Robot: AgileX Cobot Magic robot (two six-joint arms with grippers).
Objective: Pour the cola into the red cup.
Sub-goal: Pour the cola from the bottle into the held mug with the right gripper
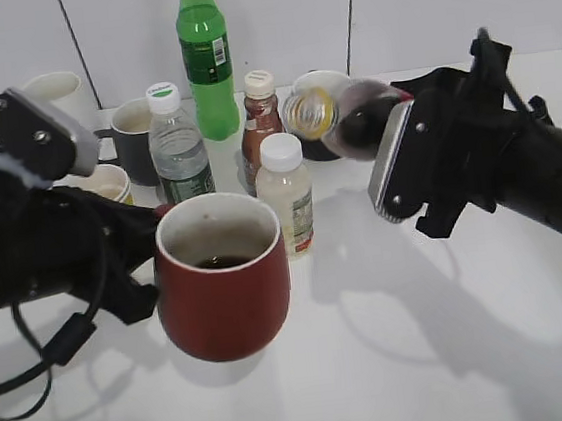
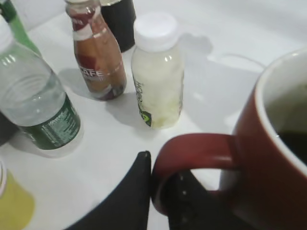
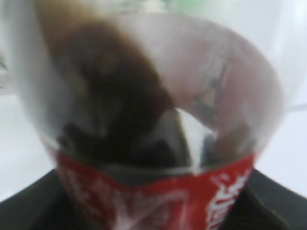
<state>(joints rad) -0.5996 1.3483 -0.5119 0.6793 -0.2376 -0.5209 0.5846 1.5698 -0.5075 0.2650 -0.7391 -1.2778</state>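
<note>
The red cup is held above the table by my left gripper, which is shut on its handle; dark cola lies in its bottom. My right gripper is shut on the cola bottle, tipped nearly level, its open yellow-ringed mouth pointing left, above and right of the cup. In the right wrist view the bottle fills the frame, red label low, dark liquid sloshing inside; the jaws show at the bottom corners.
Behind the cup stand a pale bottle with a white cap, a small brown bottle, a water bottle, a green bottle, a grey mug, a white mug and a yellow cup.
</note>
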